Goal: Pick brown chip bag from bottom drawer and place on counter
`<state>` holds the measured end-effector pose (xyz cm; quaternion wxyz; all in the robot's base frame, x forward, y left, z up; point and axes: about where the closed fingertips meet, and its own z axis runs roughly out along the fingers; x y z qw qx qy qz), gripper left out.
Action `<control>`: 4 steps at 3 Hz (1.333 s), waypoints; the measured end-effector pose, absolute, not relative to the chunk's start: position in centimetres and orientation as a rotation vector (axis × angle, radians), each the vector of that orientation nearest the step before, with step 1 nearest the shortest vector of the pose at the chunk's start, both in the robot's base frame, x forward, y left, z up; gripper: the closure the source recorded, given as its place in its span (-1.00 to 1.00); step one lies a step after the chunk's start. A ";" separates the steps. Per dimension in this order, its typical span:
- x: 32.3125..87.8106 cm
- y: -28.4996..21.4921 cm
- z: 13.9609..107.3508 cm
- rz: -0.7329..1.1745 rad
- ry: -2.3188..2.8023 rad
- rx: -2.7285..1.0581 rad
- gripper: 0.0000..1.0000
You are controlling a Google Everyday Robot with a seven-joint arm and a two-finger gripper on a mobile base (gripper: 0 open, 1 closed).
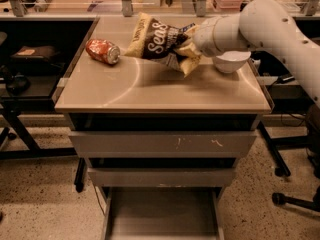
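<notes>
The brown chip bag (pixel 159 43), with white "Sea Salt" lettering, hangs tilted just above the back middle of the beige counter (pixel 165 91). My gripper (pixel 193 48) is shut on the bag's crumpled right end, and the white arm reaches in from the right. The bag's left end points at the red can. The bottom drawer (pixel 162 215) is pulled open below, and its grey tray shows nothing inside.
A red can (pixel 103 51) lies on its side at the counter's back left. A white bowl (pixel 231 61) stands at the back right, just under my arm. The two wider drawers (pixel 162 144) are closed. Dark desks flank the unit on both sides.
</notes>
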<state>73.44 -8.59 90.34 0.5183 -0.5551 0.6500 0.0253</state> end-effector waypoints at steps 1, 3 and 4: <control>74.9 -8.0 90.0 0.070 1.588 -1.334 1.00; 69.6 -9.6 87.6 0.086 1.653 -1.401 1.00; 69.4 -9.8 87.3 0.087 1.659 -1.402 0.61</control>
